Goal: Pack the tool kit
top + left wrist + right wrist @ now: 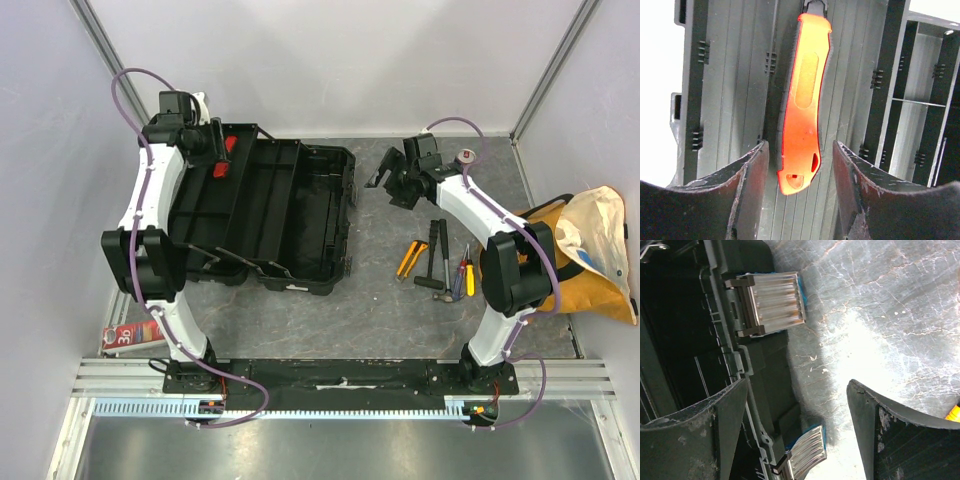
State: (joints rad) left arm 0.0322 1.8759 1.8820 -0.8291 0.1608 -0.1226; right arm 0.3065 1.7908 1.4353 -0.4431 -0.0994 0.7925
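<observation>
From above, the toolbox (290,215) is lying open on the table (400,320), with hand tools (435,262) lying to its right.

At the left wrist, the left gripper (800,145) is holding its fingers apart either side of a red handle (805,90) inside the box, not touching it.

At the right wrist, the right gripper (797,382) is hanging wide open beside the latches (775,302).

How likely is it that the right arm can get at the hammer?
Probably yes: the hammer lies uncovered with nothing on top of it, and the right end effector, open and empty, hangs not far off.
</observation>
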